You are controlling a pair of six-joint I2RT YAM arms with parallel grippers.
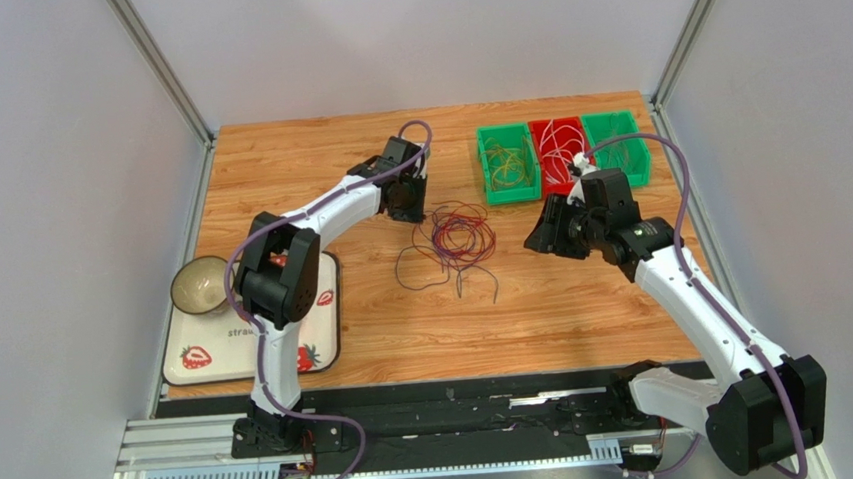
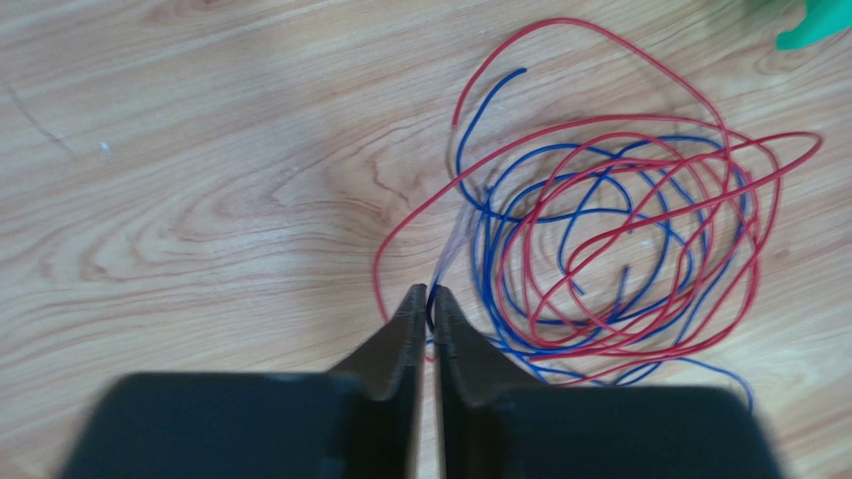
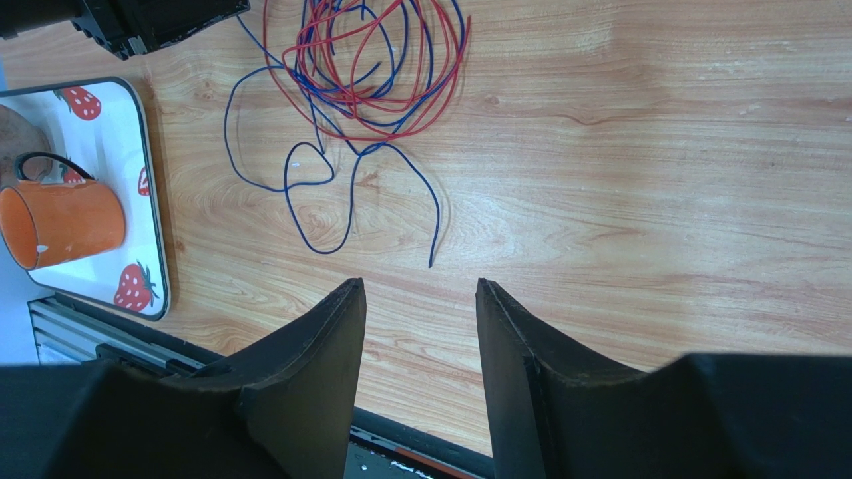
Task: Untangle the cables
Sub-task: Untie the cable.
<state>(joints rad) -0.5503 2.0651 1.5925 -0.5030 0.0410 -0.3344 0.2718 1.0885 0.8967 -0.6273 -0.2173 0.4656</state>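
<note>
At the far left of the tabletop a strawberry-patterned tray is seen near the front edge, with a bowl resting on its far corner. In the right wrist view an orange mug is shown standing upright on that tray. Further right, the left end effector is lowered at the left rim of the cables, which lie as a loose coil of red and blue strands flat on the wood around the middle of the tabletop. In the left wrist view its fingers are pressed together to a hairline slit, and a single thin strand from the coil is led straight into the tips and pinched there. The rest of the tangle is spread just beyond and to the right of the tips. A few blue ends are trailed out from the coil toward the front edge. To the right of the cables, the right end effector is held clear of the tabletop with its fingers parted. Nothing is gripped, and only bare wood is seen between them. Behind it, three bins are set side by side at the back, green, red and green, with thin strands visible inside.
</note>
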